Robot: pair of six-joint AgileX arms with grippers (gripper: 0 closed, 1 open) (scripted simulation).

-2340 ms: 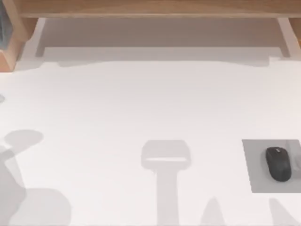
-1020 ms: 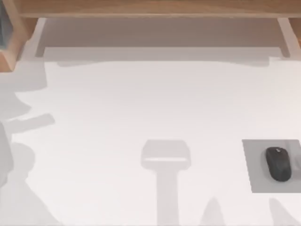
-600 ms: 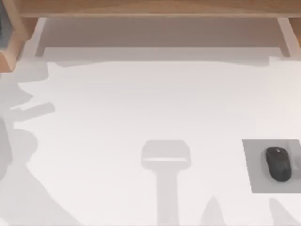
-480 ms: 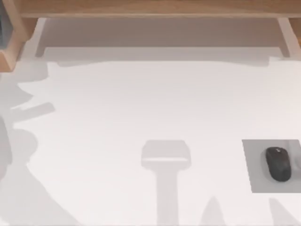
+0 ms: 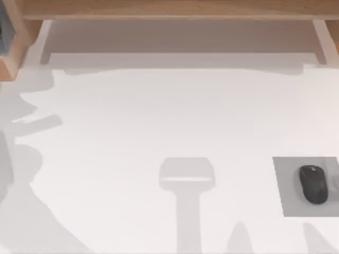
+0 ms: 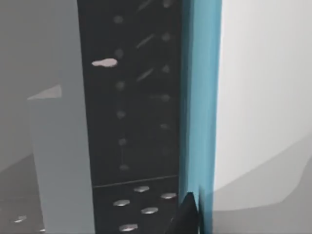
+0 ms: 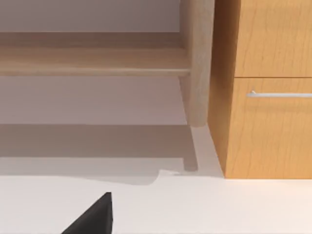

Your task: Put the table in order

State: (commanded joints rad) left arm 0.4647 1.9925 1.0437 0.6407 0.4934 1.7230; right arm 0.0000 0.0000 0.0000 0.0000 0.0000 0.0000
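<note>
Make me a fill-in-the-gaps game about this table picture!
1. The black mouse sits on a small ____ mat.
2. The mat lies at the table's ____ side in the top view.
3. The shelf frame behind the table is made of ____.

Missing words: grey; right; wood

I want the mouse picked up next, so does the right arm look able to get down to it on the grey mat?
Probably yes. The mouse lies in the open on the grey mat at the table's right side, with nothing over or against it.
</note>
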